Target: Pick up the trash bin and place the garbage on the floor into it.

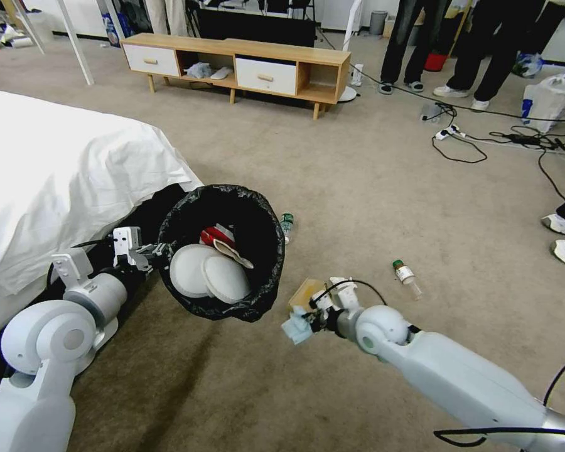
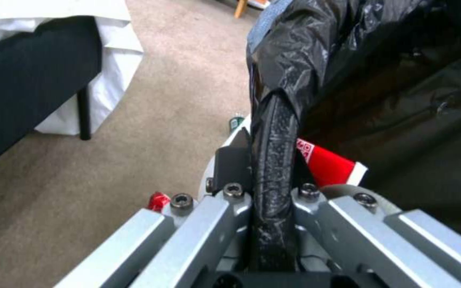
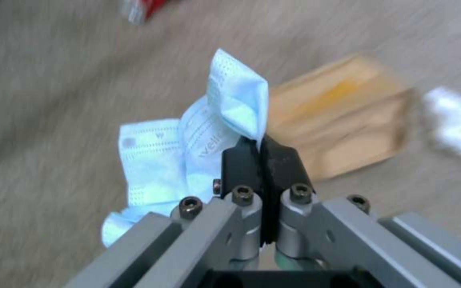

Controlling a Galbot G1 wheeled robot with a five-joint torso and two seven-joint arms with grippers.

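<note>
Both arms sit closest in head view: left end effector (image 1: 145, 251) clamps the trash bin (image 1: 223, 251) rim at 9 o'clock, mouth tilted toward 5. Left wrist: jaws pinch the bag-covered rim. Right wrist: right end effector (image 3: 262, 154) clenched on the blue mask (image 3: 209, 132), soft, floppy, long axis 12-to-7.

The left arm (image 1: 50, 339) rises from the lower left of the head view, elbow bent, its forearm reaching toward frame centre. The left gripper (image 1: 149, 251) is clamped, its black pads (image 2: 233, 168) pressed onto a thin rim (seen close in its wrist view). The right arm (image 1: 458, 376) stretches from the lower right toward centre; the right gripper (image 1: 309, 319) is pinched closed, pads (image 3: 246, 162) together.
</note>
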